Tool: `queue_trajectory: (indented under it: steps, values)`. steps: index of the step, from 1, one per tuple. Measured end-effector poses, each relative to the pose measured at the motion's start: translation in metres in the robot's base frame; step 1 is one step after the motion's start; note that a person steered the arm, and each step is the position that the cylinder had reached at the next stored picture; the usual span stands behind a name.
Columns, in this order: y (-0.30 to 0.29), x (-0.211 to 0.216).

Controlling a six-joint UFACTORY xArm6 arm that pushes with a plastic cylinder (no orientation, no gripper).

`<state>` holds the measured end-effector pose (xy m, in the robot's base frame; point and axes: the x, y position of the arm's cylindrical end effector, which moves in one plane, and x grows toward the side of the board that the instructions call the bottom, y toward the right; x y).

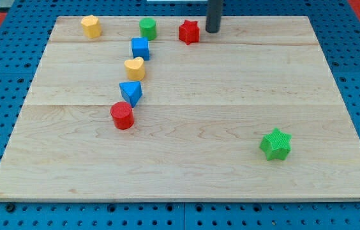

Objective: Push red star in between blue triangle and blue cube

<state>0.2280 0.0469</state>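
The red star [189, 31] lies near the view's top, a little right of centre-left. My tip [212, 29] stands just to its right, a small gap apart. The blue cube [140, 48] sits left and below the star. The blue triangle [131, 92] lies lower still. A yellow heart-like block [135, 68] sits between the blue cube and the blue triangle.
A green cylinder [147, 28] stands left of the red star, above the blue cube. A yellow block [90, 26] is at the top left. A red cylinder [122, 115] touches the triangle's lower left. A green star [276, 144] lies at the lower right. The wooden board [231, 96] rests on blue pegboard.
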Motion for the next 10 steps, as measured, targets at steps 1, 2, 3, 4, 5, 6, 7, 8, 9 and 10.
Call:
queue_trajectory:
  steps: [1, 2, 3, 4, 5, 6, 7, 8, 9, 10]
  values:
    - [-0.043, 0.000]
    - [-0.071, 0.000]
    - [-0.096, 0.011]
    - [-0.106, 0.042]
    - [-0.106, 0.070]
    - [-0.106, 0.098]
    - [-0.107, 0.126]
    - [-0.126, 0.119]
    - [-0.141, 0.077]
    - [-0.192, 0.102]
